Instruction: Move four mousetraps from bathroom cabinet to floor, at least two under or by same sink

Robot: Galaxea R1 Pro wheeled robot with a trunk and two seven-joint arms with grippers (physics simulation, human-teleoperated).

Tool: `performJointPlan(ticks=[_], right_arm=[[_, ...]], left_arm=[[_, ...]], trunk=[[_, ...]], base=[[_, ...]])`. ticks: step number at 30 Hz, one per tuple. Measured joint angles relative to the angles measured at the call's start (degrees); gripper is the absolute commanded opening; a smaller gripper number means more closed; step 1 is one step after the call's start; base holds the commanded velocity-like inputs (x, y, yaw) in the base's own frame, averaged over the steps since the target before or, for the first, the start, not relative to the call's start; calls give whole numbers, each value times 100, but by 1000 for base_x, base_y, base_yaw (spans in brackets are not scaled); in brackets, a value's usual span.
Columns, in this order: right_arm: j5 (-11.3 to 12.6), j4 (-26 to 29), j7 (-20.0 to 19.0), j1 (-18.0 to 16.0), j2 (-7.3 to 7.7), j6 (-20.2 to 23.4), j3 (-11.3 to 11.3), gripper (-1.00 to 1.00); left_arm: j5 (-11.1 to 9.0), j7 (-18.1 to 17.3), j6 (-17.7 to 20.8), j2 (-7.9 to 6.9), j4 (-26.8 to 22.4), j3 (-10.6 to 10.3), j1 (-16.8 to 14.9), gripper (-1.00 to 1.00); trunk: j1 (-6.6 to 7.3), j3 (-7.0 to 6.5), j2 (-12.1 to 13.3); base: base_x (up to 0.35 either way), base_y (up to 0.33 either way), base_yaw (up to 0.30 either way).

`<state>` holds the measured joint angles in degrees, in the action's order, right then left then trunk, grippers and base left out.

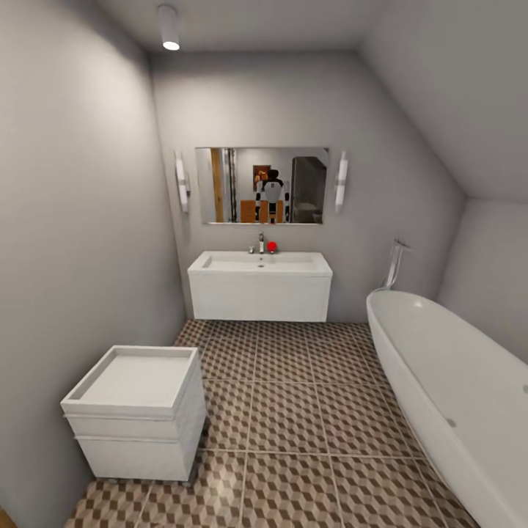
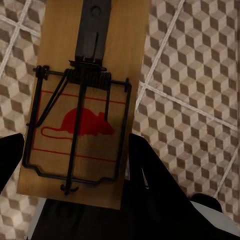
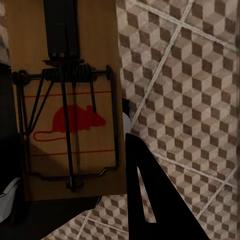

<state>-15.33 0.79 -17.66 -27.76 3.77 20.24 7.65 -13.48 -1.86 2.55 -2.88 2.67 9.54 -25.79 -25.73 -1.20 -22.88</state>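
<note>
Your left tool [image 2: 75, 162] grips one mousetrap [image 2: 82, 105], your right tool [image 3: 75, 170] another mousetrap [image 3: 67, 100], above the bathroom floor [image 2: 190, 75]; each bears a red mouse mark, no lettering. Ahead, the bathroom sink [image 1: 260, 262].

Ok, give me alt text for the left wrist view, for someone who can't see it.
A tan wooden mousetrap with black wire parts and a red mouse print sits between the left gripper's dark fingers, held above the bathroom floor of brown, beige and white cube-patterned tiles.
</note>
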Motion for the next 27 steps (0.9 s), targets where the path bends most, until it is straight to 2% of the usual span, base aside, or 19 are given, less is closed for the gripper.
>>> performJointPlan(ticks=[7,17,27], right_arm=[[5,2,0,1,0,-1,0,-100],[9,3,0,0,2,-1,-7,-100],[9,7,0,0,1,0,-4,-100]], left_arm=[[-1,0,0,2,3,0,-1,-100],[-2,0,0,5,4,-1,-1,-100],[2,0,0,9,3,2,0,-100]], trunk=[[0,0,0],[0,0,0],[0,0,0]], base=[[334,0,-63],[334,-1,-199],[334,-61,-35]])
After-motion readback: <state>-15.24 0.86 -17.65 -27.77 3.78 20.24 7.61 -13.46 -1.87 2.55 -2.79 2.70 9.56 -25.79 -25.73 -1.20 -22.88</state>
